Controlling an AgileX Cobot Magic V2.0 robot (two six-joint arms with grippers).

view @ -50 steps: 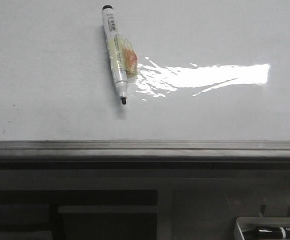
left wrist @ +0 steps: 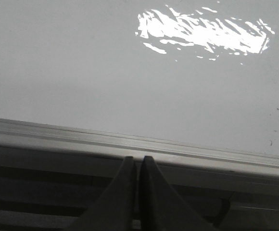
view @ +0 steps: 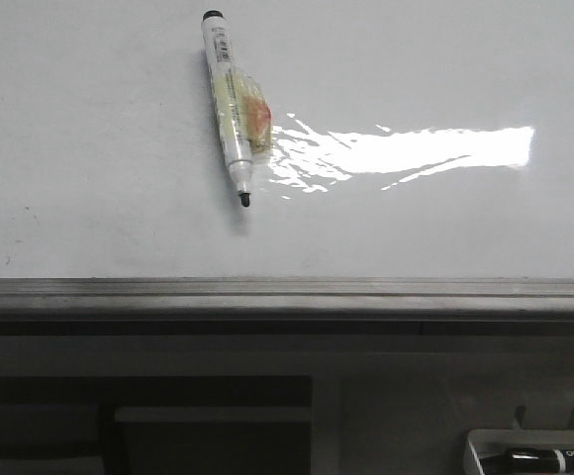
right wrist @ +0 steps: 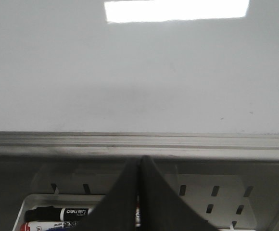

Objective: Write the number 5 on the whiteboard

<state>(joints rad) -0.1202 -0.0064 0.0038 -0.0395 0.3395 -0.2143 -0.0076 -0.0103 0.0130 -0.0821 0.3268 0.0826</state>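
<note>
Though glare-streaked, the whiteboard (view: 99,148) bears only a marker (view: 230,104).

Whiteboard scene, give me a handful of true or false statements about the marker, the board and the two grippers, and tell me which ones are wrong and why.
1. A marker lies on the whiteboard with its cap off. True.
2. A number 5 is already drawn on the board. False: no strokes show, only a few tiny specks.
3. The left gripper is shut and holds nothing. True.
4. The right gripper is clamped on the marker. False: its fingers are closed together and empty, near the grey rail.
5. The marker's black tip points toward the rail in the front view. True.
6. The tray below the board holds no markers. False: a black Deli marker lies in it.
</note>
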